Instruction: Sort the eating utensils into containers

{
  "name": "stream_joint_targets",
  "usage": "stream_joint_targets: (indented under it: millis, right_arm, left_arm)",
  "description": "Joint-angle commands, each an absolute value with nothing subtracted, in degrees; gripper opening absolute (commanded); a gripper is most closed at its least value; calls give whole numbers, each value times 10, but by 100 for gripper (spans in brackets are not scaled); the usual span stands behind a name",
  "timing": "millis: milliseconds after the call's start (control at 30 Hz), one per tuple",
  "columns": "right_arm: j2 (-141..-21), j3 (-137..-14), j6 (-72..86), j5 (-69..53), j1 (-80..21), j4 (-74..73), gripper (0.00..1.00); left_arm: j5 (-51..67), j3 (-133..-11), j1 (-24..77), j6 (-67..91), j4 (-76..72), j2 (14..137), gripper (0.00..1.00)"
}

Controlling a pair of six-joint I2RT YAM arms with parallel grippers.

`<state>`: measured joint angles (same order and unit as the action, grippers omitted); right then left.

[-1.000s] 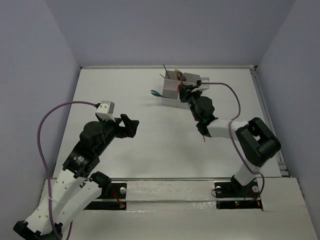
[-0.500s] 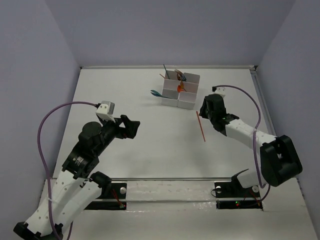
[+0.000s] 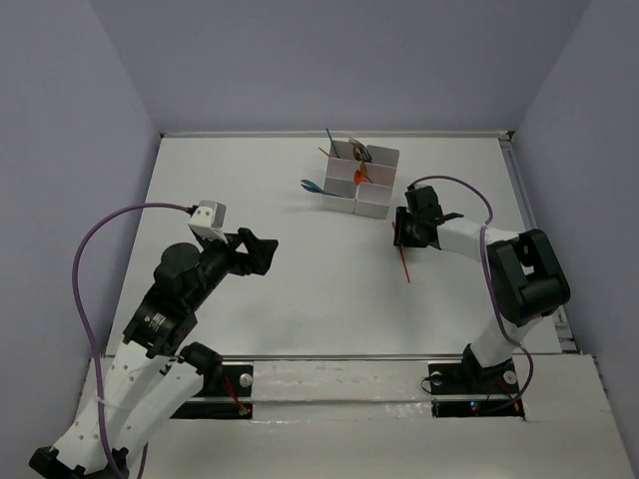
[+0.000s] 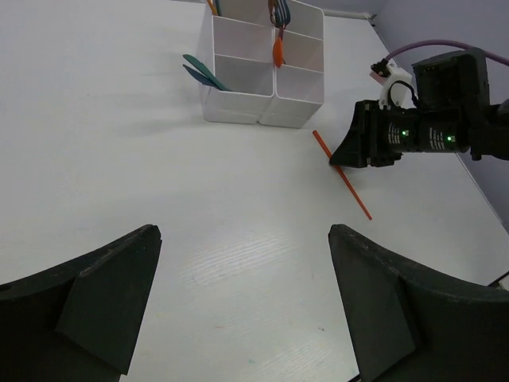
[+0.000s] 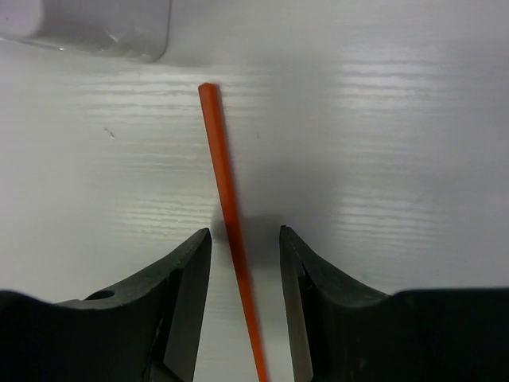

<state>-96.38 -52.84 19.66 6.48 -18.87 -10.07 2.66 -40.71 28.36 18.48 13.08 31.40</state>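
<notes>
White table (image 3: 300, 230): one loose orange utensil (image 3: 404, 261)

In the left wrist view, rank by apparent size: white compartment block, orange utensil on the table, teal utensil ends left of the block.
1. White six-compartment plastic block, largest.
2. Thin orange plastic utensil on the table; it lies nearer the camera, which flatters it.
3. Dark teal plastic utensil ends, partly hidden, smallest.

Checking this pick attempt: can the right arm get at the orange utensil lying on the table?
Probably yes: the right gripper straddles the orange utensil, jaws open, nothing covering it.
</notes>
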Motion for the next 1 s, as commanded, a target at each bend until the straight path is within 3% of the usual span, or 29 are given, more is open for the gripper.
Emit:
stream_joint_targets:
  millis: [0,167,467,567,633,833,967]
  right_arm:
    - [-997,-575,185,29,-191,-98,46]
    - [-1045,-620,172,77,-191,-136,42]
    - [-1090,-675,176,128,-201,-192,20]
    - [-1092,-677,175,129,-207,-199,8]
    - [-1087,-672,175,134,-207,-197,7]
    - [-967,-630,178,165,-207,-131,7]
    - [-852,-600,159,85,-207,7,7]
  left_arm:
    - [38,-399,279,177,103,311,99]
    - [47,-399,279,176,104,316,99]
    - [54,-398,274,176,101,312,99]
    - [55,-398,274,176,103,309,99]
    - [55,-397,274,176,102,305,99]
    - [59,-396,274,176,100,302,99]
    - [61,-398,264,177,100,305,99]
